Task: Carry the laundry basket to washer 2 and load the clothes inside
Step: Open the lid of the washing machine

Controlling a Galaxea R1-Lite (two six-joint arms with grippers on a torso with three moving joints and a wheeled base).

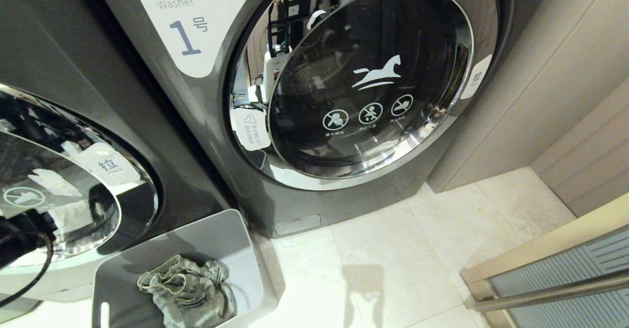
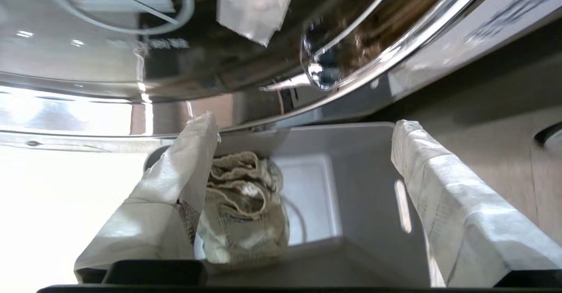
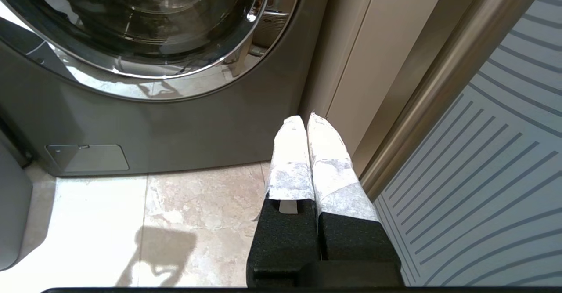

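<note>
At the far left of the head view, part of the door of a second washer [image 1: 64,190] is seen, closed, with a black cable [image 1: 29,269] of the left arm across it. Just right of that, near the bottom edge, the laundry basket [image 1: 236,249] is set on the tiled floor [image 1: 393,269], close in front of the two machines. The clothes [image 1: 189,291], one crumpled pale denim piece, are lying inside it. In the left wrist view the left gripper [image 2: 303,170] is held above the basket with its fingers spread wide, nothing between them. So the carrying looks done and the pick-up is in hand. Next, a descent onto the denim and a firm pinch are called for; the left-hand door must be opened too. Washer 1 [image 1: 373,87] fills the middle. At the right, the right gripper [image 3: 309,152] is parked low, fingers pressed together, empty.
</note>
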